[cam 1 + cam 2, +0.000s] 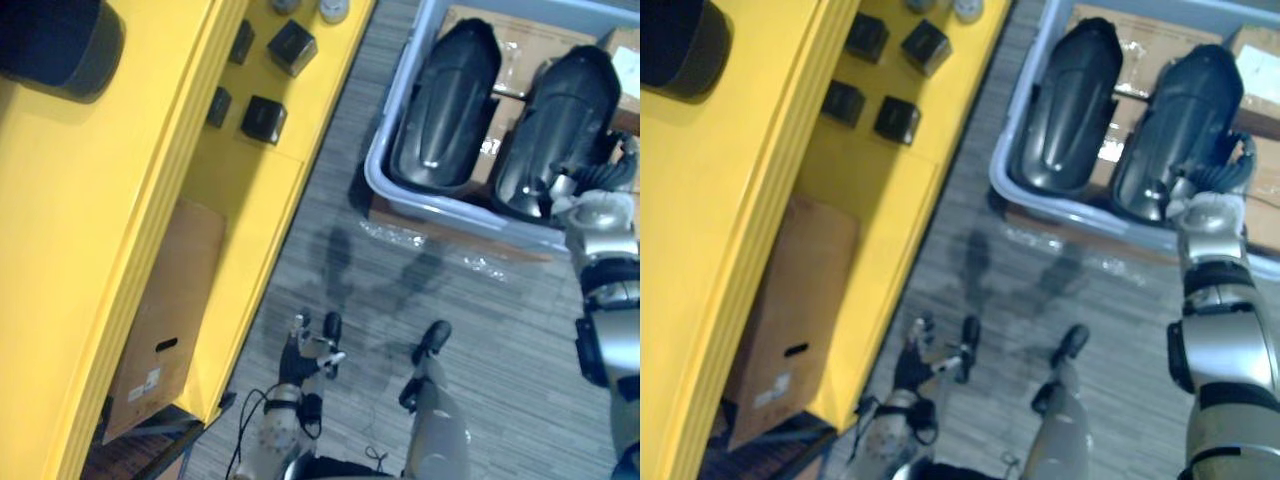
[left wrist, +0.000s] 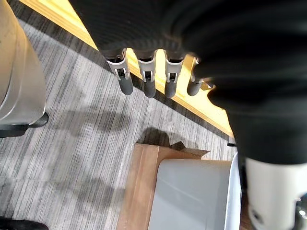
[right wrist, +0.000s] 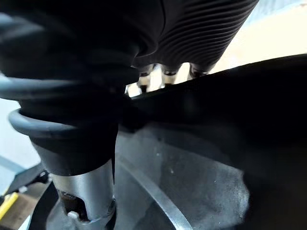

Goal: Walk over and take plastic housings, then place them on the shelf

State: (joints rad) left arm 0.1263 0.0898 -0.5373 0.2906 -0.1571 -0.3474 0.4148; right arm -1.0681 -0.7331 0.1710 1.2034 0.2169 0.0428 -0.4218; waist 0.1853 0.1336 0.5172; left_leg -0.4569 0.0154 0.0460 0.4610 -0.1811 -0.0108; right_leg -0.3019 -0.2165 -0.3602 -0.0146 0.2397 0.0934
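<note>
Your two black plastic housings lie side by side in the grey bin (image 1: 440, 212), which stands on the grey carpet floor (image 1: 500, 330) to the robot's right. The left housing (image 1: 445, 110) and the right housing (image 1: 555, 130) both rest on cardboard boxes (image 1: 500, 50) packed inside the bin, with their long sides close together.

Your right hand (image 3: 201, 33) is down at the near end of the right housing. In the right wrist view it reaches over the housing's dark rim and goes out of sight behind it, so you cannot tell whether it has hold of the part or only rests against it.

Your left hand (image 1: 300, 355) hangs low at the robot's side above the carpet, well apart from the bin. In its wrist view the fingers (image 2: 146, 84) hang relaxed and nearly straight, with nothing in them.

The yellow shelf (image 1: 240, 190) runs along the robot's left. On its lower level you can see several small black boxes, among them one (image 1: 292, 46) near the far end and another (image 1: 263, 118) closer in. A dark rounded object (image 1: 50, 45) sits on the shelf's top level at the far left. A brown cardboard box (image 1: 165, 320) stands beneath the shelf at its near end. A strip of clear plastic wrap (image 1: 400, 235) lies on the carpet just in front of the bin.
</note>
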